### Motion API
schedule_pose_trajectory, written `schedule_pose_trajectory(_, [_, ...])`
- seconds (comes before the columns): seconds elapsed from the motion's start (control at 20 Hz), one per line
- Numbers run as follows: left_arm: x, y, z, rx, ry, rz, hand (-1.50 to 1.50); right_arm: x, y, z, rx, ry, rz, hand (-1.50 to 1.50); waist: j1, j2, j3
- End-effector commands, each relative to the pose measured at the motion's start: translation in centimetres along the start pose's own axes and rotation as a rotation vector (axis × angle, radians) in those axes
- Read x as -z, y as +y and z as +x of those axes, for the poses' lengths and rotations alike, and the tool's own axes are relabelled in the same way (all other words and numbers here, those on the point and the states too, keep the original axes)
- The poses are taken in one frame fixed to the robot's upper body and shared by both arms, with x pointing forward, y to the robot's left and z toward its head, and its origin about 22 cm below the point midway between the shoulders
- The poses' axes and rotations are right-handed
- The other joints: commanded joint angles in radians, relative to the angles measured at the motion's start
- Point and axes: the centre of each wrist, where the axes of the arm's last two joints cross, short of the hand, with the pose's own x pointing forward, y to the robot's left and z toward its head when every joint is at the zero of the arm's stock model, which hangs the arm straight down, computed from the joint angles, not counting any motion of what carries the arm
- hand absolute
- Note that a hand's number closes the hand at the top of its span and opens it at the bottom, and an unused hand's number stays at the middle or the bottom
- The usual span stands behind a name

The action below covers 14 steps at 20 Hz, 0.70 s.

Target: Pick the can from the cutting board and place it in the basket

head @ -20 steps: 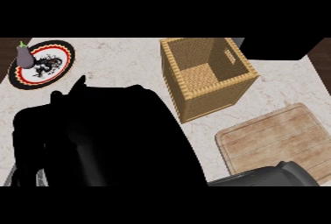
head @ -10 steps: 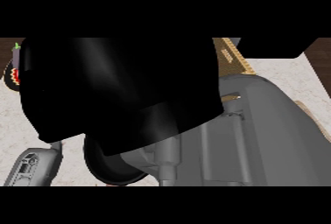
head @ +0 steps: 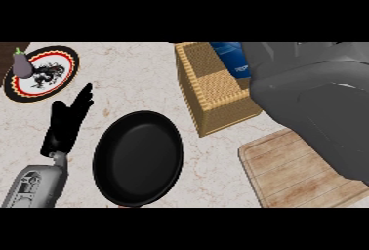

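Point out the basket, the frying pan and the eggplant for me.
Basket (head: 216, 93), head view, on its woven left wall.
Frying pan (head: 138, 157), head view, middle of its black inside.
Eggplant (head: 22, 64), head view, on its purple body.

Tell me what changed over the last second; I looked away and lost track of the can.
The right forearm swung up over the basket, and a blue can now shows above it; the right hand itself is hidden. The left hand dropped clear, uncovering a black pan. Basket, cutting board and the plate with the eggplant kept their places.

blue can (head: 232, 59), tan woven basket (head: 216, 93)
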Motion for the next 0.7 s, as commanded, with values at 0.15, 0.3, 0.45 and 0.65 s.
schedule_pose_trajectory(0.15, [-0.2, -0.5, -0.5, -0.007, 0.0, 0.004, 0.0, 2.4, 0.4, -6.9, -0.075, 0.057, 0.048, 1.5, 0.006, 0.002, 0.001])
schedule_pose_trajectory(0.3, [0.2, -0.1, -0.2, -0.003, -0.013, -0.006, 0.0, 3.1, 0.8, -7.2, -0.034, -0.004, 0.077, 1.5, 0.01, 0.003, 0.0])
schedule_pose_trajectory(0.45, [-0.2, -0.2, 0.1, -0.016, -0.008, -0.009, 0.0, 3.6, 0.8, -11.0, -0.017, -0.006, 0.094, 1.5, 0.01, 0.003, 0.001])
schedule_pose_trajectory(0.65, [-0.6, 0.1, -0.3, 0.001, -0.008, -0.008, 0.0, 3.0, 4.6, -12.0, -0.043, 0.001, 0.133, 1.5, 0.007, 0.002, 0.001])
